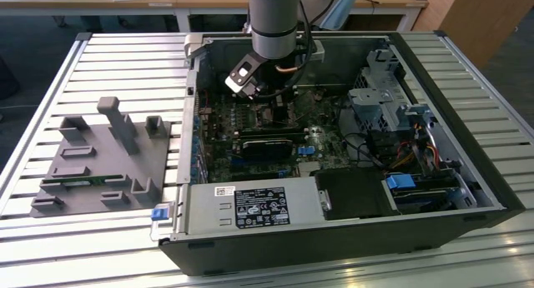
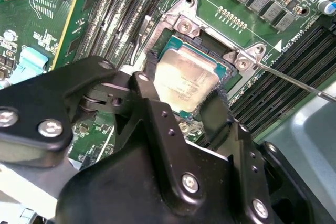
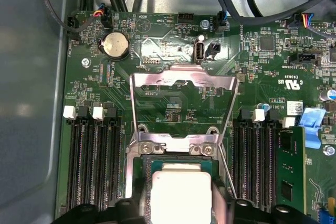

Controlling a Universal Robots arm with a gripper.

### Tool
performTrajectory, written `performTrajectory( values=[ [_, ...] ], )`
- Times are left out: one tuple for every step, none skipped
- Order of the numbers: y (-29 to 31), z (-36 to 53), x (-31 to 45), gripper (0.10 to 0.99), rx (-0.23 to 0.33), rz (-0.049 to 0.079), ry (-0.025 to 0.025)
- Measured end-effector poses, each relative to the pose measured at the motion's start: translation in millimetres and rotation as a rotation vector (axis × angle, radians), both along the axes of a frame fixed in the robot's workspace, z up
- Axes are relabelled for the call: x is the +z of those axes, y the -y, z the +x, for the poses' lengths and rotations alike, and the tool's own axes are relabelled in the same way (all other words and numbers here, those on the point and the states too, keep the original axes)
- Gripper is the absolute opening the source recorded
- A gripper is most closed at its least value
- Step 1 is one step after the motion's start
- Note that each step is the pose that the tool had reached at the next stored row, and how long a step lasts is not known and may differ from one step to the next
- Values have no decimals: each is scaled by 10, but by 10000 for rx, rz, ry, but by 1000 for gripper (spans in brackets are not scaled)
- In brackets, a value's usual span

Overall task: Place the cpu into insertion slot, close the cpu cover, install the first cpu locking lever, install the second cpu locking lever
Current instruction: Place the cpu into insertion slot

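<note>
Claw (image 2: pixel 182 97) wide open, cpu (image 2: pixel 186 77) between its fingers, in insertion slot (image 2: pixel 185 23); cpu cover (image 3: pixel 181 80) open beyond fingertips.

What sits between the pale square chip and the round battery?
In the first wrist view, the open cpu cover, a silver windowed frame, lies between the cpu and the battery.

Exterior view sits high and well back, looking down into the open computer case (image 1: pixel 334 250) on the tabletop (image 1: pixel 125 57). Both wrist views are right up close over the motherboard (image 3: pixel 262 77), sharing the insertion slot (image 2: pixel 184 24) (image 3: pixel 173 142).
</note>
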State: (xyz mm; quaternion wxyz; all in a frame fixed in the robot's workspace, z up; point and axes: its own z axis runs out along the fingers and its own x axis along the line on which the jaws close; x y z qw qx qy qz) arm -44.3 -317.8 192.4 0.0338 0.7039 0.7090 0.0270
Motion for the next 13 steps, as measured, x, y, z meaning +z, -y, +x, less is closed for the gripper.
performTrajectory(
  values=[
    [0, 0, 0, 616, 0, -1, 0],
    [-1, 0, -1, 616, 0, 1, 1],
    [-3, 1, -2, 616, -1, 1, 1],
    [-5, 0, -3, 616, -1, 0, 0],
    [-8, 1, -4, 616, -1, 0, 1],
    [-12, 1, -6, 616, -1, 1, 1],
    [-16, 1, -7, 616, 0, -1, 0],
    [-20, 2, -9, 616, 0, -1, 0],
    [-24, 2, -12, 616, 0, 1, 1],
    [-29, 2, -14, 616, -4, 0, 0],
    [-34, 2, -16, 616, -11, 0, 0],
    [-39, 2, -17, 616, -19, 0, 0],
    [-41, 3, -18, 616, -29, 1, 0]
  ],
)
